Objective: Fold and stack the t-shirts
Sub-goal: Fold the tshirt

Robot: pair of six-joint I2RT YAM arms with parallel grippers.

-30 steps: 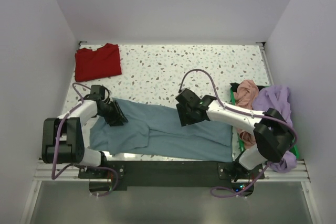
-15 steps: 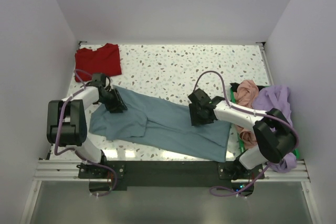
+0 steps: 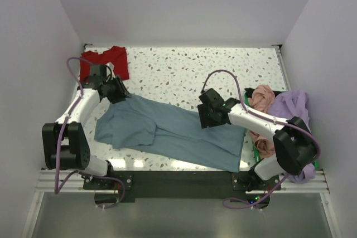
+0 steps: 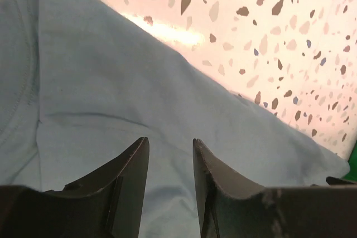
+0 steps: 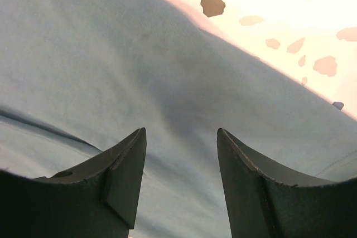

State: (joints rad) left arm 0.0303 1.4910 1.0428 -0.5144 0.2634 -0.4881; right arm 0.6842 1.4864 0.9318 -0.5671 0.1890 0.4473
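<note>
The slate-blue t-shirt [image 3: 173,132] lies spread across the near half of the speckled table [image 3: 184,71], running slantwise from far-left to near-right, with one flap doubled over near its left end. The cloth looks thin, light and limp. It will probably sag and crease wherever it is not supported, and it should slide easily on the smooth top. The likely way to handle it is to pinch a hem or corner (two points well apart along one edge would keep the panel taut) rather than the middle. The left gripper [image 3: 115,90] sits at the shirt's far-left corner. In its wrist view the fingers [image 4: 131,165] stand a narrow gap apart, with flat cloth [image 4: 111,82] below them and nothing caught between them. The right gripper [image 3: 207,116] sits over the far edge, toward the right. Its fingers [image 5: 125,165] are spread wider, also over smooth fabric [image 5: 111,54] with the hem line just beyond the tips, and no fold is gripped. A folded red t-shirt [image 3: 103,62] rests at the far-left corner. The salmon-pink shirt [image 3: 262,100] and lavender shirt [image 3: 294,107] are heaped at the right edge.
</note>
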